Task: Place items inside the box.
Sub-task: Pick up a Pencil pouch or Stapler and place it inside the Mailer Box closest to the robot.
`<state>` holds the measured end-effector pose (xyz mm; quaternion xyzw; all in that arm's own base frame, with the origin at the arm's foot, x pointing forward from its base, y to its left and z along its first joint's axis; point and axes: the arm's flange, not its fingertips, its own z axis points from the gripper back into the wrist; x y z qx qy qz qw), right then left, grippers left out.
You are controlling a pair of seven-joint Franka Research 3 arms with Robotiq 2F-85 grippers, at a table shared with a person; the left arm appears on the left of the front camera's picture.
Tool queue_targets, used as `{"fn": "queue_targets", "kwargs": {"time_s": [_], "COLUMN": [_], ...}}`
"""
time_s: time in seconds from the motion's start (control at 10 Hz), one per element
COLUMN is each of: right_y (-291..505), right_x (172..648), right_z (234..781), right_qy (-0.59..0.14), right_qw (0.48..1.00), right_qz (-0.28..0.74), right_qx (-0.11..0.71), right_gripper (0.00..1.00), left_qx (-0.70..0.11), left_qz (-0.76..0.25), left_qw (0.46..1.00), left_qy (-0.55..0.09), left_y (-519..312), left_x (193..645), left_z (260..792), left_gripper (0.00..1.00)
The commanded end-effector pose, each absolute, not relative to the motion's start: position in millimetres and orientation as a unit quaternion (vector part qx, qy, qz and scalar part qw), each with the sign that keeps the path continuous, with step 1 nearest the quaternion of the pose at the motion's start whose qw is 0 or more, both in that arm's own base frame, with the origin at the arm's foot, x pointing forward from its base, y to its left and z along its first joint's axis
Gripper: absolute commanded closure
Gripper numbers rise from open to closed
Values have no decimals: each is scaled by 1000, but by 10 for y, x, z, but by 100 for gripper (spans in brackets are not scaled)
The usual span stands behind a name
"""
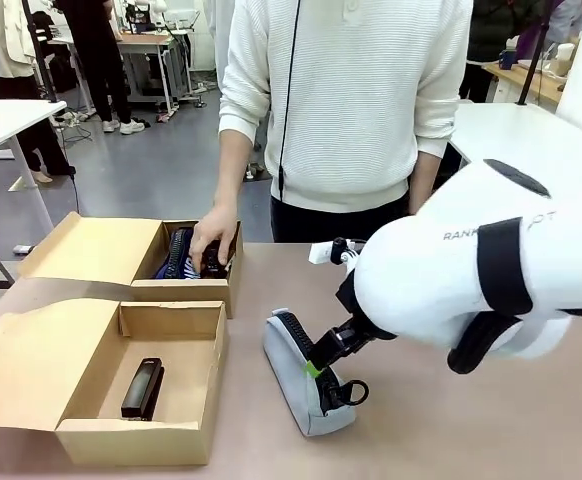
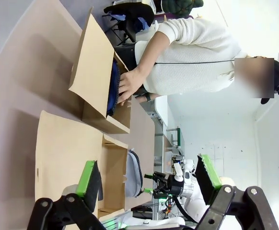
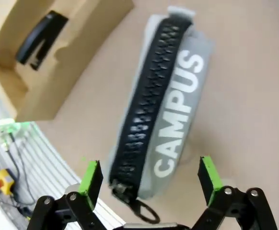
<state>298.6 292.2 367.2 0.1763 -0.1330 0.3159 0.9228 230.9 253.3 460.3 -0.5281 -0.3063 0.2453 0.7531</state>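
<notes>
The grey pencil pouch (image 1: 301, 400) with its black zipper lies on the table right of the box (image 1: 91, 435), whose wide lid flap lies open to the left. In the right wrist view the pouch (image 3: 178, 105) reads "CAMPUS". My right gripper (image 1: 318, 368) is open and low over it, and its green pads (image 3: 92, 176) stand on either side of the pouch's zipper-pull end. A black stapler (image 1: 143, 388) lies inside the box (image 3: 82, 52). My left gripper (image 2: 146, 177) is open and holds nothing; it hangs high, looking across the box (image 2: 63, 153) and the pouch (image 2: 132, 173).
A second, squarer cardboard box (image 1: 186, 290) stands behind the first and holds dark items. The person's hand (image 1: 211, 235) reaches into it. Bare table stretches to the right of and in front of the pouch.
</notes>
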Motion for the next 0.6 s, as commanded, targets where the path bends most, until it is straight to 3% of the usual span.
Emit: {"fn": "queue_targets", "kwargs": {"time_s": [0.0, 0.5], "right_y": [3200, 3641], "right_x": [3235, 3383], "right_z": [3778, 3576], "right_qy": [-92, -73], "right_qw": [935, 951], "right_qz": [295, 272], "right_qx": [174, 124], "right_gripper": [0, 0], "left_qx": [-534, -534], "left_qz": [238, 238], "left_qw": [747, 747], "left_qy": [-317, -317], "left_y": [2515, 2515], "left_x": [2298, 2298], "left_z": [4595, 4595], "left_gripper": [0, 0]}}
